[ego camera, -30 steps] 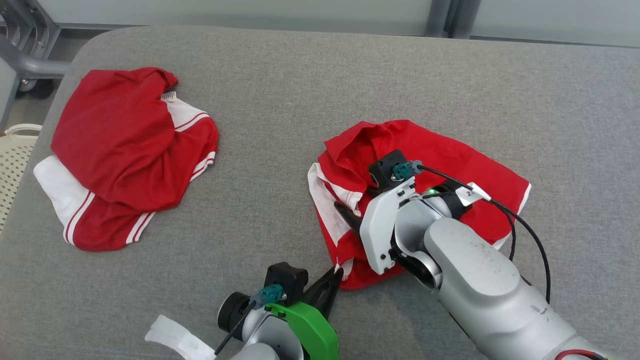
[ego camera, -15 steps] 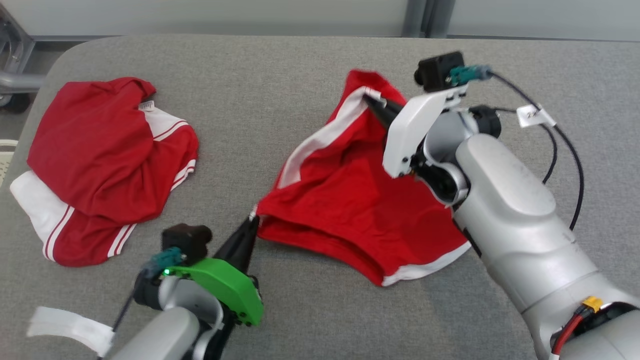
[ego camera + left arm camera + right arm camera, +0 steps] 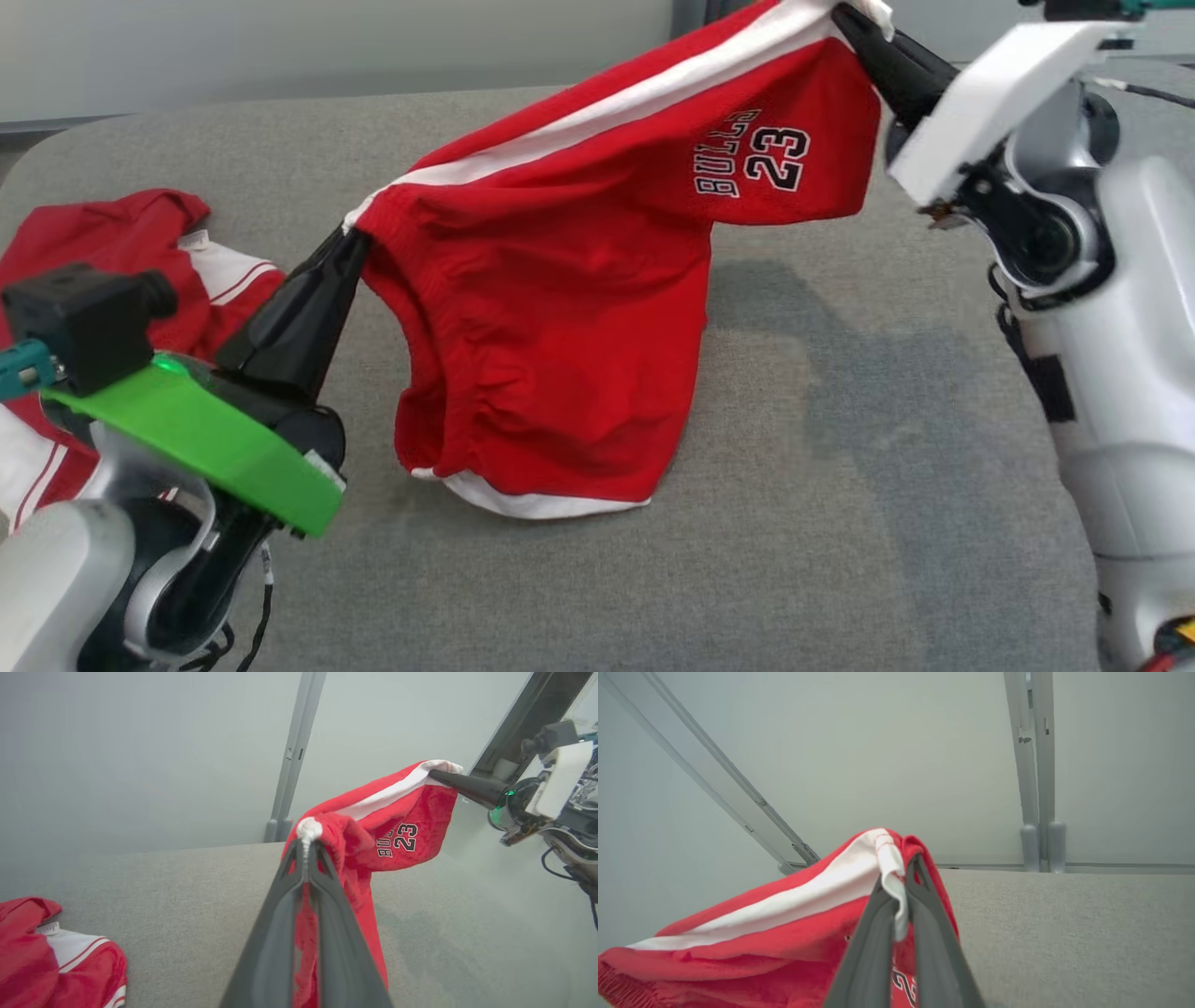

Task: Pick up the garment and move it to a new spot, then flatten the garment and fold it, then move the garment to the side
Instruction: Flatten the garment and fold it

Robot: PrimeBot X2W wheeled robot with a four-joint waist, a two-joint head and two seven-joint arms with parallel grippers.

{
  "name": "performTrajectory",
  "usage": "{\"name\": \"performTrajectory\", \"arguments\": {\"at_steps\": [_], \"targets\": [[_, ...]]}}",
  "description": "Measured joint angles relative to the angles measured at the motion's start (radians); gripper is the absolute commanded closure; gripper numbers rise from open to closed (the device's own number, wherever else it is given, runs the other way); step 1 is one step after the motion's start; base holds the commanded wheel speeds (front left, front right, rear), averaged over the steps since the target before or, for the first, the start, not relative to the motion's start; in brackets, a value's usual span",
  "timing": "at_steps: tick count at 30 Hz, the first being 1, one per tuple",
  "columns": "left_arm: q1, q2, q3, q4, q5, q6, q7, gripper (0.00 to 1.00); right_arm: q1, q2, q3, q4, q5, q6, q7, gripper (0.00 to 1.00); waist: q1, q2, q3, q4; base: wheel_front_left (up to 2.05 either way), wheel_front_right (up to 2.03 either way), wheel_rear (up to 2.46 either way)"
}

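Note:
The garment (image 3: pixel 560 308) is a pair of red shorts with white stripes and a "BULLS 23" print, stretched in the air between both arms, its lower hem brushing the grey surface. My left gripper (image 3: pixel 350 238) is shut on the left corner of the garment (image 3: pixel 355 858) in the head view. In the left wrist view the left gripper (image 3: pixel 306 842) pinches a bunched white edge. My right gripper (image 3: pixel 845 14) is shut on the upper right corner, higher than the left. In the right wrist view the right gripper (image 3: pixel 901 875) clamps the white stripe of the garment (image 3: pixel 761 933).
A second red and white garment (image 3: pixel 121 243) lies crumpled at the left of the grey padded table (image 3: pixel 840 485), also seen as red cloth (image 3: pixel 51 961) in the left wrist view. A pale wall with metal posts (image 3: pixel 1036 765) stands behind the table.
Both arms have risen, lifting the shorts off the table and spreading them between them. The right gripper closed on the cloth. The head camera has shifted as well.

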State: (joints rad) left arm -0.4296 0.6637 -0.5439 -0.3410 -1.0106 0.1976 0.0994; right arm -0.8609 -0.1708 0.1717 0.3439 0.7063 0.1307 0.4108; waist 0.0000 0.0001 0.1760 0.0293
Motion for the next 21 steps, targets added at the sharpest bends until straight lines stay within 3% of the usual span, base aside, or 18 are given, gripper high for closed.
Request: {"name": "performTrajectory", "arguments": {"at_steps": [6,11,18,21], "targets": [[0.015,0.139,0.064,-0.29,-0.132,-0.002,0.153,1.0,0.232,-0.087,-0.173,-0.357,0.136,0.0,0.241,1.0,0.0,0.0,0.001,-0.049,0.0,0.0,0.0],[-0.034,0.222,0.138,-0.441,-0.292,-0.004,0.285,1.0,0.341,-0.039,-0.347,-0.565,0.221,0.0,0.463,1.0,0.0,0.0,0.023,-0.091,0.0,0.0,0.0],[-0.222,0.305,0.174,-0.412,-0.404,-0.035,0.479,1.0,0.27,0.093,-0.5,-0.665,0.224,0.0,0.677,1.0,0.0,0.0,0.101,-0.132,0.0,0.0,0.0],[-0.356,0.307,0.126,-0.305,-0.359,-0.057,0.566,1.0,0.157,0.11,-0.513,-0.627,0.169,0.0,0.694,1.0,0.0,0.0,0.151,-0.144,0.0,0.0,0.0]]}}
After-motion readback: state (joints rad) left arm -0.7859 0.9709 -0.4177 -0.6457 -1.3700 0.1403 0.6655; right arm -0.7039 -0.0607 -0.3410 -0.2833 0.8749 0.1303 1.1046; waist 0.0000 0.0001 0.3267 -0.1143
